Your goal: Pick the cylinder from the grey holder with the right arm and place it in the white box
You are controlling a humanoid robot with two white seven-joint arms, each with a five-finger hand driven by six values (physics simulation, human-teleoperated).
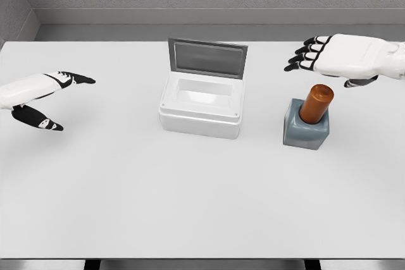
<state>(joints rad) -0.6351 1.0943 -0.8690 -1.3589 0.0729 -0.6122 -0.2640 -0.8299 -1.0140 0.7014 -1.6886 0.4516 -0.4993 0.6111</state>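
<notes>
Cylinder [316, 104] upright in grey holder [305, 131], right hand [342, 56] above.

No legible text, label, brand, number or sign on the white box [201, 113], grey holder [305, 128], cylinder [316, 103] or table [190, 207].

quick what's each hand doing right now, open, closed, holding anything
Left hand: open, holding nothing.
Right hand: open, holding nothing, above the cylinder.
</notes>
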